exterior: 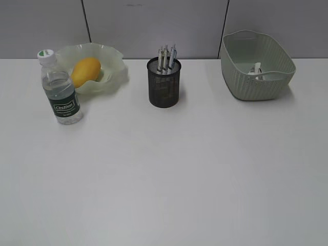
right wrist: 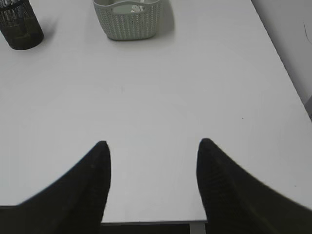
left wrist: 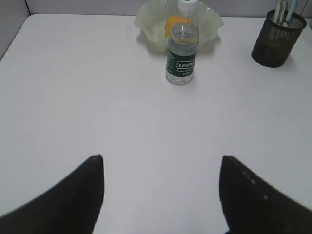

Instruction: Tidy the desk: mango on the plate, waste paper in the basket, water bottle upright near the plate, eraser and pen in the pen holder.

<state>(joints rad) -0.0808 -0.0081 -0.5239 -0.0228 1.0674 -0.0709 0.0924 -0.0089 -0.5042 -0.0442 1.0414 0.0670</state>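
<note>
An office: white desk (exterior: 164,179); grey partition panels (exterior: 154,25) behind.

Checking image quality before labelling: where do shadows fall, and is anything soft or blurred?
Exterior view: even, soft light; the holder and basket cast faint shadows, the bottle is sharp. Left wrist view: the bottle is clear, while the near dark jaws are blurred. Right wrist view: the jaws are likewise soft; the basket shadow falls right.
</note>
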